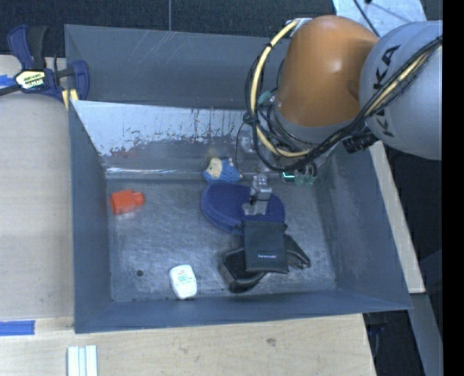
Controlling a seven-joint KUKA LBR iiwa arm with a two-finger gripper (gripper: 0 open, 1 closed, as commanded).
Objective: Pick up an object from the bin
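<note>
**Gripper low over the blue disc**

Your gripper (257,198) sits over the right edge of the dark blue disc (222,204) in the middle of the bin (91,210), just behind the black pouch (265,247). You can't tell how far it's open or whether it has anything. I'd guess the edge makes sense, since a flat disc offers nothing else to pinch. The orange block (126,201) near the left wall is well apart.
</note>
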